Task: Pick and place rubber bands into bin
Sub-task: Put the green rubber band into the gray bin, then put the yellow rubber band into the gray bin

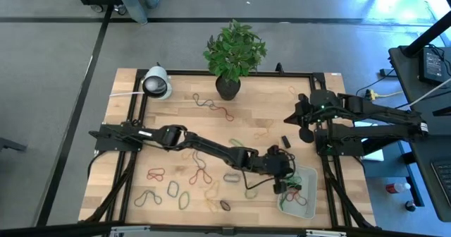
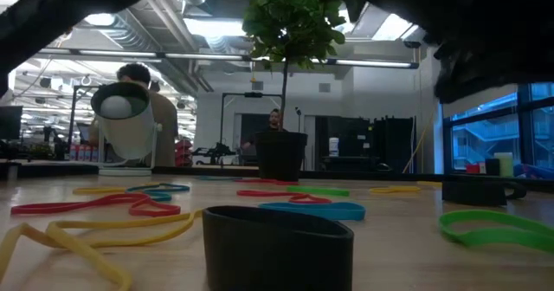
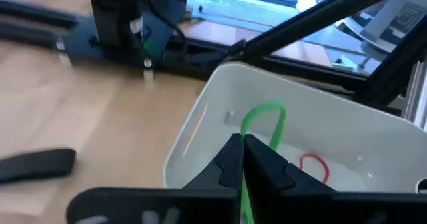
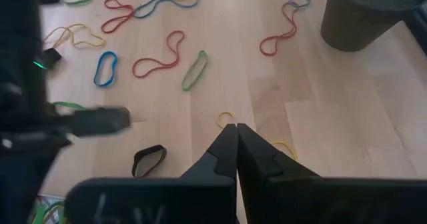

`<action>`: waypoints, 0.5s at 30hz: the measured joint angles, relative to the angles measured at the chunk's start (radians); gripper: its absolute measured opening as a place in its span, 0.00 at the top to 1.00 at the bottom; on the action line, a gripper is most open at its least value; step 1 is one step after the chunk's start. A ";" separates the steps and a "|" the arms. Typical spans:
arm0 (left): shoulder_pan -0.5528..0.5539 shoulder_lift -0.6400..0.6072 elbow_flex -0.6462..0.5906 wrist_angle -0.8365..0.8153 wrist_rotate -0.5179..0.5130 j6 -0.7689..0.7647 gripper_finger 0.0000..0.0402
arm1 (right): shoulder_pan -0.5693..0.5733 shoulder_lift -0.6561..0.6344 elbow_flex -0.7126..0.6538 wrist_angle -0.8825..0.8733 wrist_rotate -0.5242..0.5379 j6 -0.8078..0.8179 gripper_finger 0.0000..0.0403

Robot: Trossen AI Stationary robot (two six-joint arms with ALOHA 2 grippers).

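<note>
Left gripper [image 3: 241, 144] pinched on a green rubber band [image 3: 262, 117], hanging over the bin [image 3: 200, 127] (a red band [image 3: 313, 164] already inside). Best to open only once the loop is below the rim, so it doesn't drape over the wall. Right gripper [image 4: 237, 134] closed and empty, parked above the table [image 1: 268, 103] near the plant pot [image 1: 227, 87].

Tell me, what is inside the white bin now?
Inside the bin lie a red rubber band and green bands. The left gripper, shut on a green rubber band, covers part of the floor.
</note>
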 joint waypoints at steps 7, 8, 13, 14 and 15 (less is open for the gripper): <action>0.006 -0.001 0.000 -0.005 0.029 0.021 0.87 | 0.000 0.002 0.000 -0.006 0.000 0.007 0.99; 0.006 -0.001 0.000 -0.004 0.031 0.024 0.85 | 0.000 0.002 0.000 -0.006 0.000 0.007 0.99; 0.006 -0.001 0.000 -0.028 0.097 -0.009 0.72 | 0.000 0.002 0.000 -0.006 0.000 0.007 0.99; 0.006 -0.001 0.000 -0.039 0.107 -0.012 0.70 | 0.000 0.002 0.000 -0.006 0.000 0.007 0.99; 0.006 -0.001 0.000 -0.048 0.117 -0.011 0.69 | 0.000 0.002 0.000 -0.006 0.000 0.007 0.99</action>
